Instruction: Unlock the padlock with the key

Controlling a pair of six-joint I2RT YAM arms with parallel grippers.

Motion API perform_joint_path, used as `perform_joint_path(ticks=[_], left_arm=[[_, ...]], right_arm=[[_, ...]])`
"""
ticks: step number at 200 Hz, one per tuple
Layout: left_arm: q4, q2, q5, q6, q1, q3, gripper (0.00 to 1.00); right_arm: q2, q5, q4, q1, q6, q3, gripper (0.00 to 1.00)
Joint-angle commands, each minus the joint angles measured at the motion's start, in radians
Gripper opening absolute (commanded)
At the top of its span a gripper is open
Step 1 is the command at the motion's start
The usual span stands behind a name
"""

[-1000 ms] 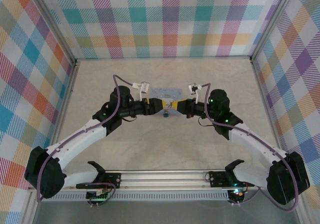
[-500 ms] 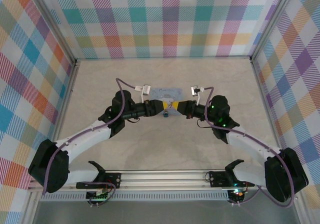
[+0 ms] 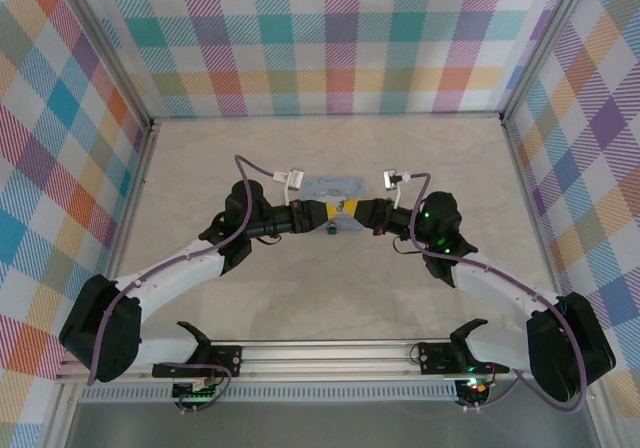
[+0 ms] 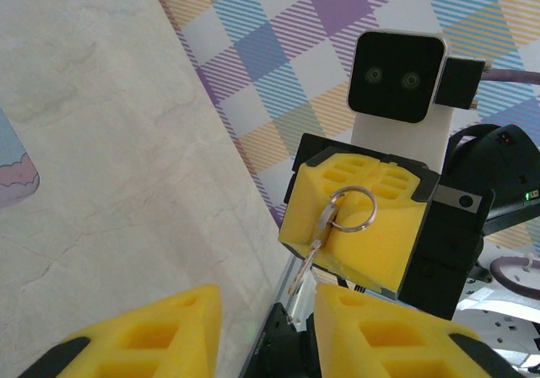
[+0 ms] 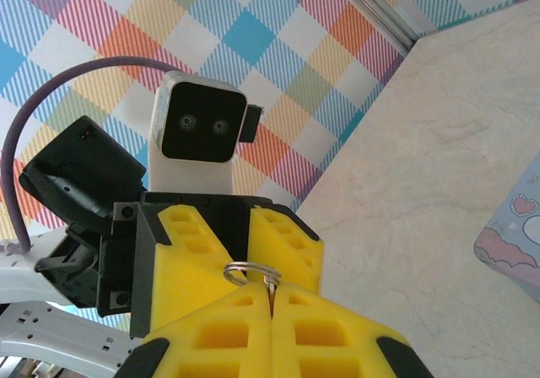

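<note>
- The right gripper [image 5: 272, 309] has its yellow fingers pressed together. It pinches the key [image 4: 306, 258] near its top end, just under the ring [image 4: 353, 208].
- The left gripper [image 4: 267, 321] has its fingers apart, with a gap between them. It holds nothing.
- The two grippers face each other, nose to nose, up above the middle of the table [image 3: 230, 168].
- The key is long and thin. It hangs out of the right gripper and slants down. Its tip points into the gap of the left gripper and sits close to one finger, but it does not look pinched there.
- I think the left gripper is the one to take the key next. It is right at the tip. If it shuts off to one side, it could push the key crooked.
- The padlock [image 3: 329, 231] is a tiny dark spot just below the place where the grippers meet, on the side nearer the arm bases. It is by the near edge of the pale blue box [image 3: 336, 183]. I cannot tell which way its keyhole faces.
- Both arms are about as near to the padlock as each other.
- There is lots of bare table on the left, the right and the near side. The checked walls are well apart from the grippers.
</note>
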Motion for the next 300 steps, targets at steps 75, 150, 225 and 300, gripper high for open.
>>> perform_joint_path(ticks=[75,150,225,300], left_arm=[[0.07,0.006,0.039,0.003,-0.013,0.025,0.3],[0.083,0.006,0.048,-0.005,-0.019,0.033,0.1],[-0.267,-0.035,-0.028,0.162,-0.019,0.131,0.0],[-0.912,0.042,-0.028,0.441,-0.019,0.381,0.0]], right_arm=[[0.017,-0.036,0.076,0.005,0.021,-0.007,0.0],[0.033,-0.031,0.087,0.005,0.023,-0.008,0.0],[-0.032,0.02,-0.202,-0.008,-0.104,0.018,0.3],[-0.13,0.004,-0.663,-0.05,-0.33,0.147,0.4]])
